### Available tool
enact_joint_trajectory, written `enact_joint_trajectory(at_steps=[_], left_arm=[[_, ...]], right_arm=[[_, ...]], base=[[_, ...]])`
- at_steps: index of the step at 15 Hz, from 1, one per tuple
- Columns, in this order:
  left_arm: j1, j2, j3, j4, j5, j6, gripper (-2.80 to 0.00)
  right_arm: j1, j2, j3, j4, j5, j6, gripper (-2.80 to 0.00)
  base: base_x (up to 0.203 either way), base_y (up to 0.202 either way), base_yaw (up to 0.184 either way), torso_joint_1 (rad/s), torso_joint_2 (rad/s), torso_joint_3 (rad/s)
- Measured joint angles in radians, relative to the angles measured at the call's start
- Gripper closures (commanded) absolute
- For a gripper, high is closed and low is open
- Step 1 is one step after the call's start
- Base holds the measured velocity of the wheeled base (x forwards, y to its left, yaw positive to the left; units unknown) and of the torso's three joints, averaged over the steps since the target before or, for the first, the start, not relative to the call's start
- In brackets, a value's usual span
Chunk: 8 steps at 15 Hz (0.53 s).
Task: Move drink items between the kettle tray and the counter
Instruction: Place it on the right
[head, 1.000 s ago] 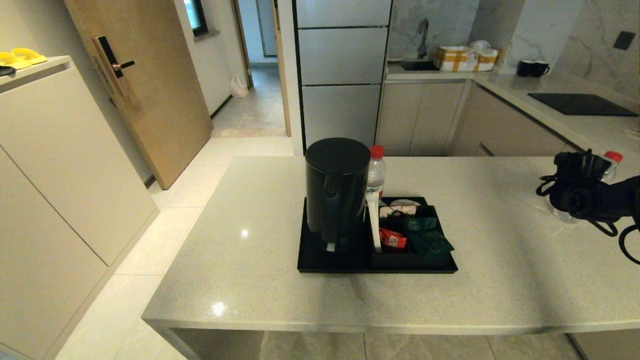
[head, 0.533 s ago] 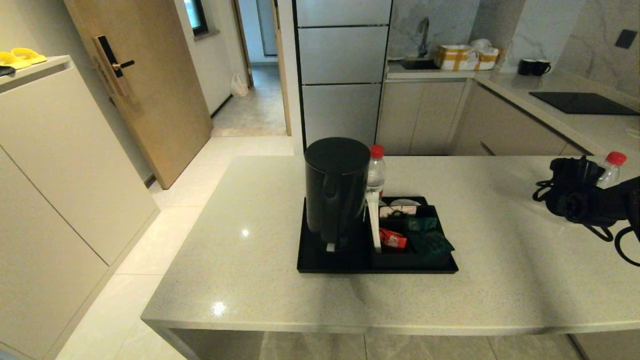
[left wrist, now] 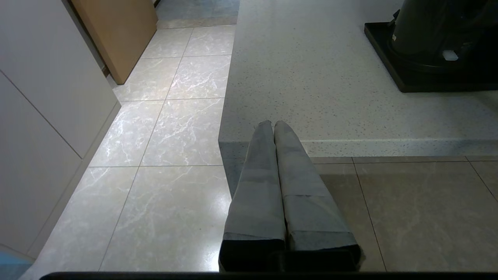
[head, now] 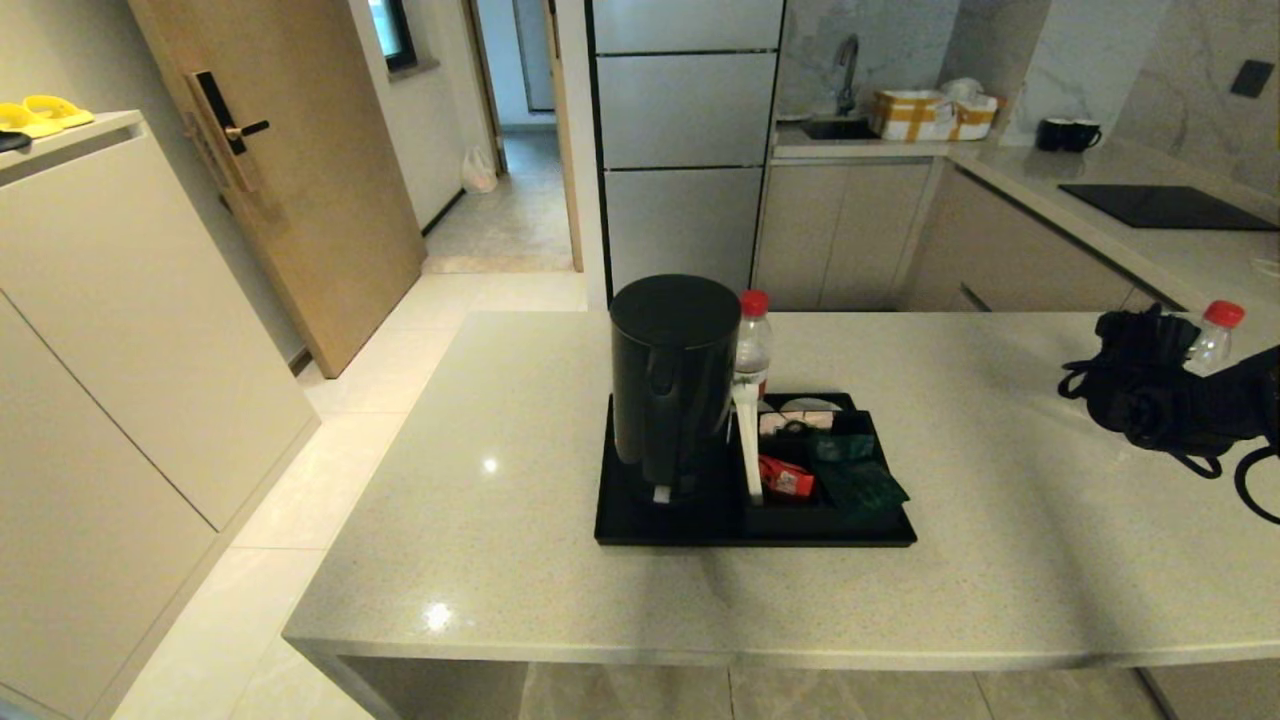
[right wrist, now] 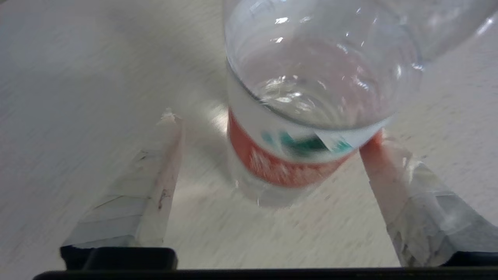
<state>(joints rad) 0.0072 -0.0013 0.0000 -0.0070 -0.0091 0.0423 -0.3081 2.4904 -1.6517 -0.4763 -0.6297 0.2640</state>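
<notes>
Two tools. Right tool [right wrist: 268, 144] is at the far right of the surface [head: 1000, 560], fingers spread apart on either side of a clear water bottle [right wrist: 311, 116] with a red-white label. One finger [right wrist: 389, 171] touches or nearly touches the label; the other finger [right wrist: 163, 155] stands clear of the bottle with a gap. Bottle stands upright on the surface. In the head view the right arm's dark wrist hides most of that bottle; only its red cap [head: 1224, 313] and neck show just behind the wrist.

Left tool [left wrist: 273, 126] has its fingers pressed together, nothing between them. It points nearly level, its fingertips above the height of the surface at the near left corner, over the floor tiles [left wrist: 163, 128], parked.

Kettle tray [head: 650, 525] sits mid-surface, well apart from the right tool. Black kettle [head: 672, 385] stands upright on the left part of the tray. A second bottle [head: 752, 345] with a red cap stands upright just right of and behind the kettle, touching or nearly so. Sachet box [head: 800, 515] fills the tray's right part, holding a red sachet [head: 787, 478] and a dark green packet [head: 868, 490] leaning over its right side.
</notes>
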Motion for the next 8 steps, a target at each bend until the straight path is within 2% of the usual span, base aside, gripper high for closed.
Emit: enact_joint_trajectory(at_steps=[8], left_arm=[[0.0, 0.0, 0.0, 0.0, 0.0, 0.0, 0.0]], right_arm=[[0.091, -0.145, 0.134, -0.001, 0.022, -0.001, -2.8]], base=[[0.0, 0.0, 0.0, 0.0, 0.0, 0.0]])
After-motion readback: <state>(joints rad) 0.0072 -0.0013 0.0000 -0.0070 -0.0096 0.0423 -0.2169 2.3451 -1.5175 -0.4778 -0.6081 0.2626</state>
